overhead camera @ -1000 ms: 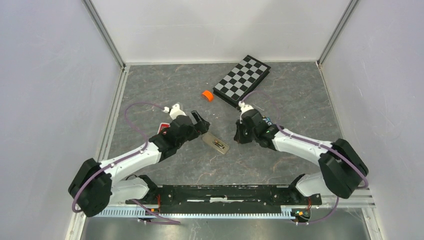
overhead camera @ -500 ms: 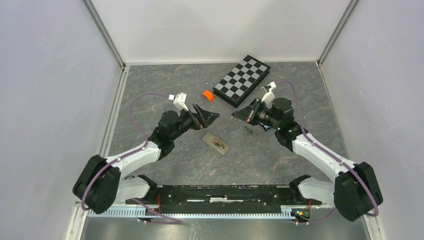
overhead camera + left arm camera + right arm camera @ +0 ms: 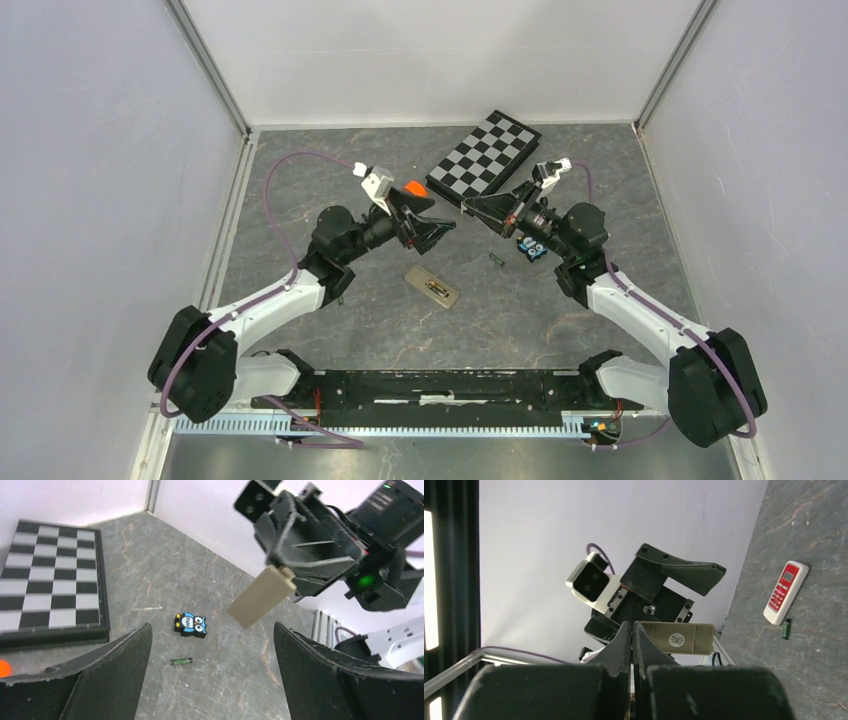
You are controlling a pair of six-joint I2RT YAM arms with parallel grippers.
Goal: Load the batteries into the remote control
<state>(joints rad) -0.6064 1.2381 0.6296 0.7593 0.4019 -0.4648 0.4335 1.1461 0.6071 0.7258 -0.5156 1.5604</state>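
The beige remote control point(image 3: 432, 287) lies face down mid-table with its battery bay open. My right gripper point(image 3: 631, 625) is shut on its flat beige battery cover point(image 3: 679, 638) and holds it in the air. The left wrist view shows that cover point(image 3: 262, 595) straight ahead. My left gripper point(image 3: 212, 627) hangs open and empty above the table, facing the right gripper point(image 3: 478, 208) across a small gap. One slim green battery point(image 3: 181, 661) lies on the table below, and another battery point(image 3: 787, 628) lies beside a red-and-white remote point(image 3: 786, 592).
A blue-and-black owl gadget point(image 3: 190, 624) lies just beyond the green battery. A folded checkerboard point(image 3: 485, 160) sits at the back, with an orange roll point(image 3: 413, 190) to its left. White walls close in the grey table.
Both arms rose off the table and turned to face each other. The right gripper carried the cover up with it. The left gripper stayed open.
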